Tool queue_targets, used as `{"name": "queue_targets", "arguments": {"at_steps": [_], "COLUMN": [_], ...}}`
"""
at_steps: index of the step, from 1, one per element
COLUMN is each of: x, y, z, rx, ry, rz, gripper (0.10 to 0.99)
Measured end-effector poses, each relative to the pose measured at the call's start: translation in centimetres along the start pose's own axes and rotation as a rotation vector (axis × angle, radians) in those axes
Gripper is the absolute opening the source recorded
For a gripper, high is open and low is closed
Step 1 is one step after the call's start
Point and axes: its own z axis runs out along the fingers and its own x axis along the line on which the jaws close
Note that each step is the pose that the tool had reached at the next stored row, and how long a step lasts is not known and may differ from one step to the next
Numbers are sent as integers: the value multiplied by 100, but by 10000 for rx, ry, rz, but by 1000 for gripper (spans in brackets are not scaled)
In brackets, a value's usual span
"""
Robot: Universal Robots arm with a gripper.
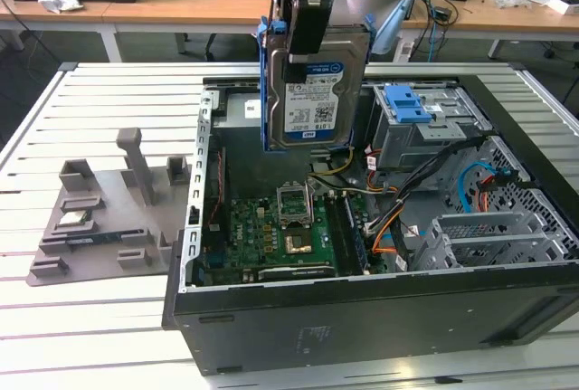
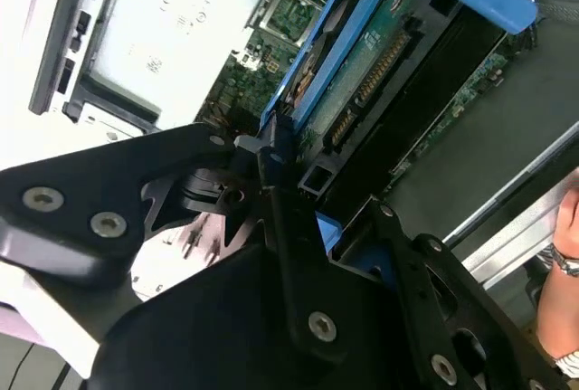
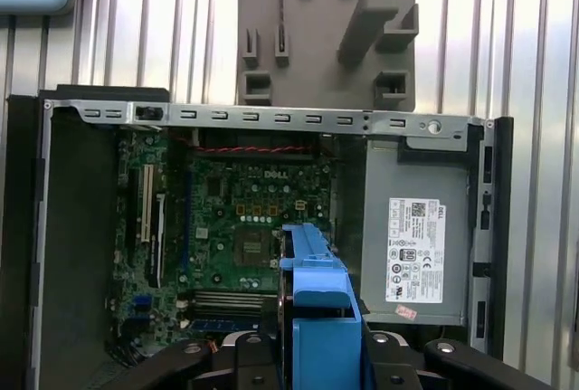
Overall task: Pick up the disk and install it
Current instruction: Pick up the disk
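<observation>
Well off to the exterior view's left of the fingers (image 1: 309, 19): grey holder tray (image 1: 109, 218), lying on the slatted table (image 1: 81, 336). Open computer case (image 1: 362, 318) lies on its side beneath the fingers, with the circuit board (image 1: 271, 236) right below them. Gripper (image 1: 304, 42) has its fingers clamped on the top edge of the disk (image 1: 315, 91). The disk hangs upright from them, label facing the exterior camera, blue frame along its edges, over the open case. Lower and to the exterior view's right of the fingers: drive bay (image 1: 425, 137) with a blue latch (image 1: 407, 102), orange and blue cables (image 1: 391, 227), then a metal cage (image 1: 488, 236). First wrist view: metal box (image 3: 416, 227) with a white sticker inside the case, beyond the fingers. Second wrist view: a person's wrist (image 2: 565, 259) wearing a watch, off to one side of the fingers.
</observation>
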Motion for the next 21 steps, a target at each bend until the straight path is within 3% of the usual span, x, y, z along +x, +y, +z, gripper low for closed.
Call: {"name": "queue_targets", "arguments": {"at_steps": [4,18,21], "x": [118,678,748], "y": [8,43,47], "z": [4,25,26], "rx": [-2,-10,-10], "ry": [40,166,169], "rz": [2,5,5], "gripper": [365,365,365]}}
